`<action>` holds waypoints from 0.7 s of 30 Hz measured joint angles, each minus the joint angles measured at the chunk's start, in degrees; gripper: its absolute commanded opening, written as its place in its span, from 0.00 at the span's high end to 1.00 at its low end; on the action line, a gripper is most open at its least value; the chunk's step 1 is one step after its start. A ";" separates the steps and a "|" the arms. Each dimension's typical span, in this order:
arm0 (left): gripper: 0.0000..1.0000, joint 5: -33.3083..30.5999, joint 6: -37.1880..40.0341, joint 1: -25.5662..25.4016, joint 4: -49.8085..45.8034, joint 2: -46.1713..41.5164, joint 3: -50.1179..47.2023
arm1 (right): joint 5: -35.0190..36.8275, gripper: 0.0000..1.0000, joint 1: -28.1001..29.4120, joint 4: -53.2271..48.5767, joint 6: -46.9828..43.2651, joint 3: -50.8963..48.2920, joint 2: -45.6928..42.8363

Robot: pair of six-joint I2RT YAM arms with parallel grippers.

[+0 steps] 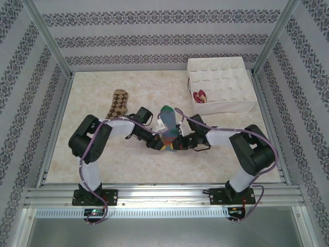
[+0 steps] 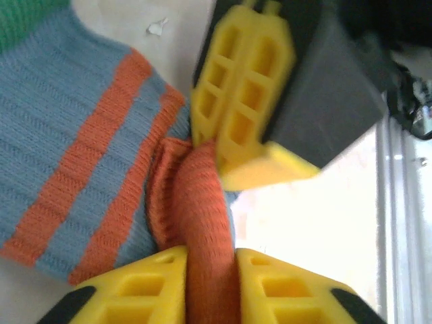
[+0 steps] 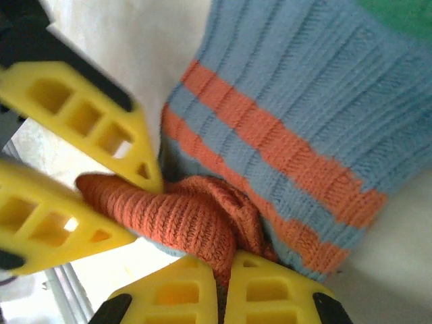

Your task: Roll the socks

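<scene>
Currently, item 1: orange-blue-teal striped knit sock (image 1: pixel 168 121), at table (image 1: pixel 169 170) centre, orange end toward near edge. Left gripper (image 2: pixel 210 256): narrow, pinching that orange end; right gripper (image 3: pixel 225 264): closed tight on same bunched fold, prob. so both sides start the roll evenly. Item 2: brown-tan argyle sock (image 1: pixel 118 103), toward far-left corner, unrolled, waiting. Item 3: peach-red sock roll (image 1: pixel 199 95), in white fabric divider box (image 1: pixel 231 108), far-right corner, near-left compartment; looks done.

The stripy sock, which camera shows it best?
Right wrist view: the blue-and-orange striped knitted sock is close and sharp, green band and bunched orange end included. Left wrist view is similar but blurrier. Top view shows it small, partly under the arms.
</scene>
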 measured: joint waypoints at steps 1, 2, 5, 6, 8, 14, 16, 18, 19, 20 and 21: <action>0.69 -0.81 -0.37 0.00 3.21 -1.88 -2.40 | -0.48 0.94 -0.31 -1.16 0.22 0.94 0.66; 0.67 -1.62 -0.72 0.00 6.91 -3.91 -5.09 | -0.83 0.94 -0.52 -2.64 0.37 2.14 1.46; 0.64 -4.37 -1.68 -0.04 17.62 -9.27 -12.46 | -1.11 0.93 -0.61 -6.51 0.33 5.07 3.19; 0.63 -5.62 -1.77 -0.13 20.98 -10.75 -14.69 | -1.11 0.93 -0.61 -7.74 0.33 5.88 3.61; 0.63 -7.96 -1.73 -0.48 25.20 -12.57 -17.22 | -1.11 0.92 -0.59 -9.64 0.31 7.06 4.22; 0.63 -15.61 -0.31 -4.33 30.71 -15.43 -18.05 | -1.07 0.89 -0.55 -13.84 0.15 9.75 5.70; 0.64 -17.03 0.15 -5.20 31.47 -15.54 -17.73 | -0.94 0.89 -0.35 -14.58 0.17 10.19 5.90; 0.65 -17.90 0.44 -5.55 31.69 -15.19 -17.20 | -0.81 0.88 -0.17 -15.13 0.17 10.49 5.99; 0.66 -18.29 0.52 -5.64 31.80 -14.84 -16.87 | -0.76 0.88 -0.17 -15.39 0.17 10.62 6.05; 0.66 -18.62 0.55 -5.64 32.17 -14.27 -16.55 | -0.74 0.88 -0.17 -15.65 0.17 10.86 6.16; 0.67 -18.91 0.52 -5.66 32.33 -13.46 -16.17 | -0.72 0.86 -0.17 -15.93 0.17 11.02 6.27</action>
